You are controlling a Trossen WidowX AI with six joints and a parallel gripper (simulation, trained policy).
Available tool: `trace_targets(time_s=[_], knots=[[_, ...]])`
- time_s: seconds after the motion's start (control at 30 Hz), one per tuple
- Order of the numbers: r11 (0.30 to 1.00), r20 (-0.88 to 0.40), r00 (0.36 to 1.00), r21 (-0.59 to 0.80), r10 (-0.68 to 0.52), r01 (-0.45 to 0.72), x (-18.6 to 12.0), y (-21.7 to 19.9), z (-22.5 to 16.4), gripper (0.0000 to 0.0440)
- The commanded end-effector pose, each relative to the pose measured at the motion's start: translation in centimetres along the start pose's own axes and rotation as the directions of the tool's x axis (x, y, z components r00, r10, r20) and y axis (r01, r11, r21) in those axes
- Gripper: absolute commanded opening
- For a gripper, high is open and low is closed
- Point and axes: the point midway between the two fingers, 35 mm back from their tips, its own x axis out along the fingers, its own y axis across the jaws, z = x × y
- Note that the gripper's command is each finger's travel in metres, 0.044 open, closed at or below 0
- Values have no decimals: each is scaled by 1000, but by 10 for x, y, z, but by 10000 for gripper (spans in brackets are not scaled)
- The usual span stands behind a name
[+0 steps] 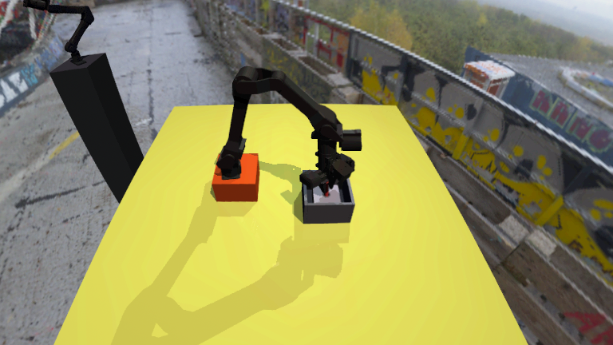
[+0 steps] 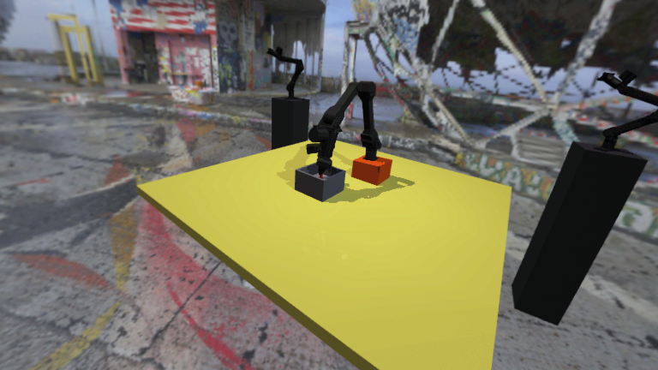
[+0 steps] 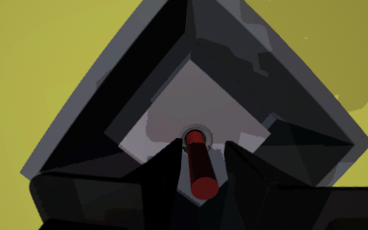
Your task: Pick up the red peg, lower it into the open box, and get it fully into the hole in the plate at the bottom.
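The red peg (image 1: 326,192) (image 2: 320,176) (image 3: 203,168) stands inside the dark grey open box (image 1: 327,213) (image 2: 308,187) (image 3: 86,96). Its far end is at the ringed hole in the light grey plate (image 3: 192,91) at the bottom; how deep it sits cannot be told. My gripper (image 3: 203,146) reaches down into the box and is partly open. Its black fingers stand on both sides of the peg, with a gap on each side in the wrist view. In the top and exterior views the arm hides part of the peg and the fingertips.
The box walls rise around my fingers on all sides. The arm's orange base block (image 1: 235,189) (image 2: 371,170) stands beside the box on the yellow table (image 1: 253,278) (image 2: 388,249). Black pillars (image 1: 96,115) (image 2: 577,229) with other arms stand off the table.
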Motion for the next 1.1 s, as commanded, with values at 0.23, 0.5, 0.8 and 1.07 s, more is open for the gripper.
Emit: trace_targets(time_s=[0.23,0.5,0.8,1.07], knots=[[999,17,1000,-45,2,-1,5,12,24,265],[998,61,998,-59,10,-6,5,20,51,429],[999,149,988,-32,36,-32,-4,23,85,440],[999,193,980,-15,44,-42,-8,24,102,440]])
